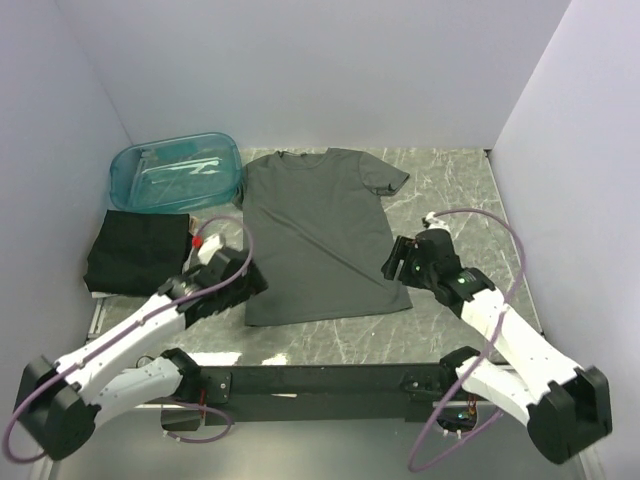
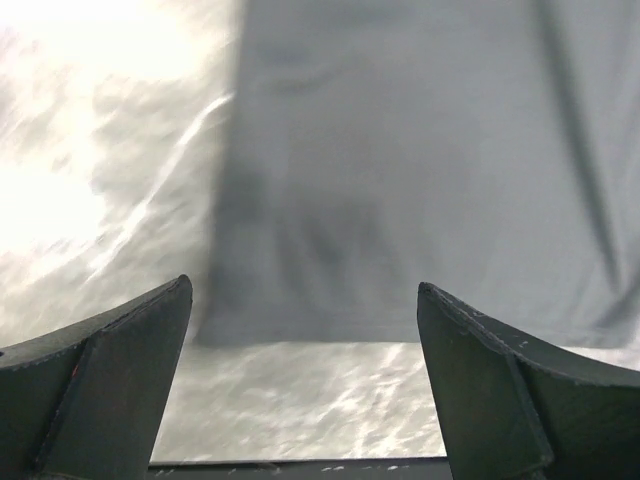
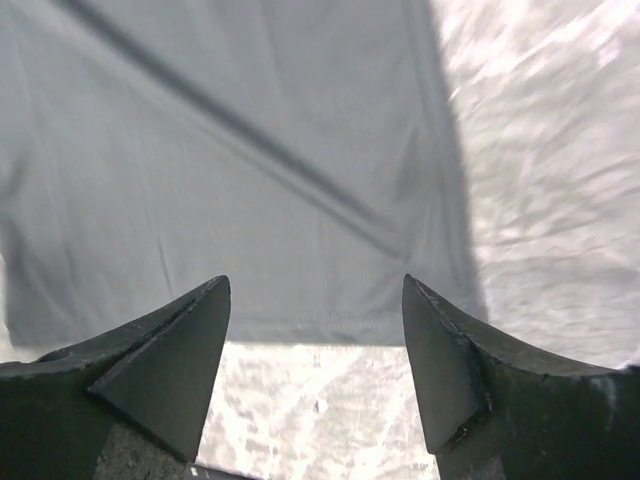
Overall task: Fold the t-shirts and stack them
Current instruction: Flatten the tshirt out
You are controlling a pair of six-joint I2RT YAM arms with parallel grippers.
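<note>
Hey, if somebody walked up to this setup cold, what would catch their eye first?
A grey t-shirt lies spread flat in the middle of the marbled table, neck at the far end. The left claw and right claw hover open by its near hem corners, one on each side. At the far left sit a folded black shirt and, behind it, a translucent teal tub.
</note>
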